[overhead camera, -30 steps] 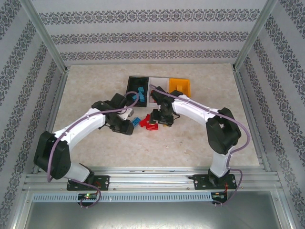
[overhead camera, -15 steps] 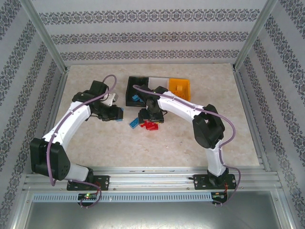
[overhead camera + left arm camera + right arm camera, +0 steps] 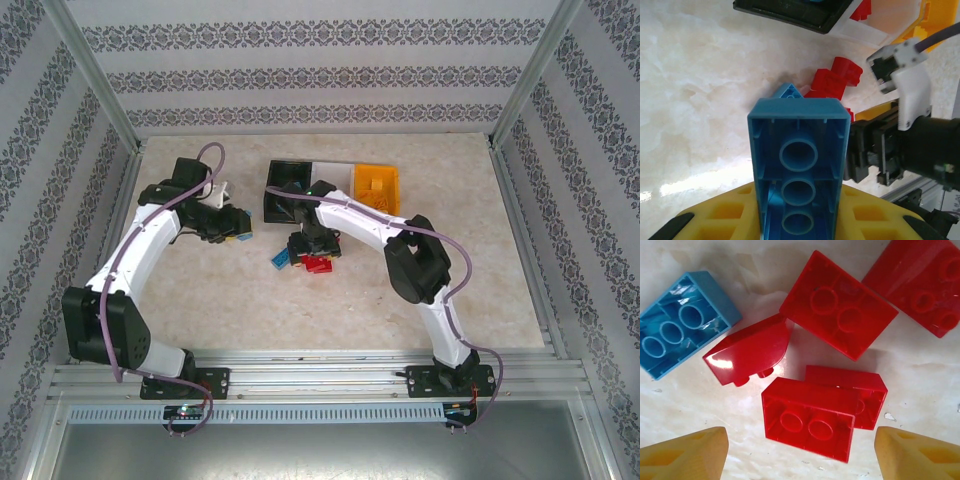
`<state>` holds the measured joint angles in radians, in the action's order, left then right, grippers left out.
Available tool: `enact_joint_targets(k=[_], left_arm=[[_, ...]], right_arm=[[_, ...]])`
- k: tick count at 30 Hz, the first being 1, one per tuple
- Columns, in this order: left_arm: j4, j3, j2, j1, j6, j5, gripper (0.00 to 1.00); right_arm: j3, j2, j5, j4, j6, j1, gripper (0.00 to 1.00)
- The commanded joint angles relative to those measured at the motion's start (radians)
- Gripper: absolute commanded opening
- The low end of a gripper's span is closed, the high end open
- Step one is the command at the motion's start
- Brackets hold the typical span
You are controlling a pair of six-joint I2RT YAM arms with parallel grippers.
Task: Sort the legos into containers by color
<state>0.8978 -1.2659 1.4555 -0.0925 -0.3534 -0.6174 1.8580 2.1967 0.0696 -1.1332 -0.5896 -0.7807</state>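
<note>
Patterned wallpaper walls [image 3: 320, 80] box in a beige marble-look table [image 3: 450, 280]. From the top camera, the black bin [image 3: 275, 195], white bin [image 3: 335, 168] and yellow bin [image 3: 377, 169] sit side by side at the back middle. The left gripper [image 3: 236, 226] is off to the left of the black bin, pinching a blue brick [image 3: 243, 236]. The right gripper [image 3: 312, 248] hangs just in front of the bins over a little cluster of red bricks [image 3: 318, 264], with a loose blue brick [image 3: 281, 259] lying right beside them.

Left wrist cam: its yellow fingers [image 3: 725, 220] are clamped on the blue brick, hollow underside facing the lens. Past it you get the red bricks on the table, then a corner of the black bin and the white bin with something red inside.

Right wrist cam: the yellow fingertips [image 3: 685, 455] are spread wide, gripping nothing. Five red bricks lie on the table below, the nearest one hollow side up between the tips. The loose blue brick sits hollow side up at upper left, just beside a red one.
</note>
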Motion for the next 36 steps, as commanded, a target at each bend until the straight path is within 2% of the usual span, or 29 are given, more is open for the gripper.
enact_joint_targets(k=[1,5,10,12,22,28,36], left_arm=[[-0.055,-0.047,0.024,0.023,-0.058,-0.055,0.31],[-0.085,-0.100,0.073,0.023,-0.087,-0.074,0.31],[-0.127,-0.147,0.132,0.022,-0.109,-0.084,0.31],[-0.145,-0.167,0.162,0.020,-0.119,-0.094,0.31],[-0.205,-0.307,0.333,-0.038,-0.155,-0.103,0.32],[-0.221,-0.396,0.470,-0.090,-0.164,-0.092,0.32],[-0.130,-0.584,0.645,-0.118,-0.118,-0.047,0.34]], right_arm=[[0.035,0.026,-0.048,-0.060,0.034,-0.015,0.72],[0.033,0.026,-0.076,-0.069,0.040,-0.014,0.66],[0.010,0.007,-0.106,-0.064,0.042,-0.010,0.50],[-0.006,-0.006,-0.113,-0.060,0.042,-0.005,0.46],[-0.111,-0.163,-0.111,-0.030,0.024,0.044,0.46],[-0.245,-0.276,-0.018,0.051,-0.009,0.107,0.46],[-0.387,-0.367,0.088,0.139,-0.060,0.134,0.54]])
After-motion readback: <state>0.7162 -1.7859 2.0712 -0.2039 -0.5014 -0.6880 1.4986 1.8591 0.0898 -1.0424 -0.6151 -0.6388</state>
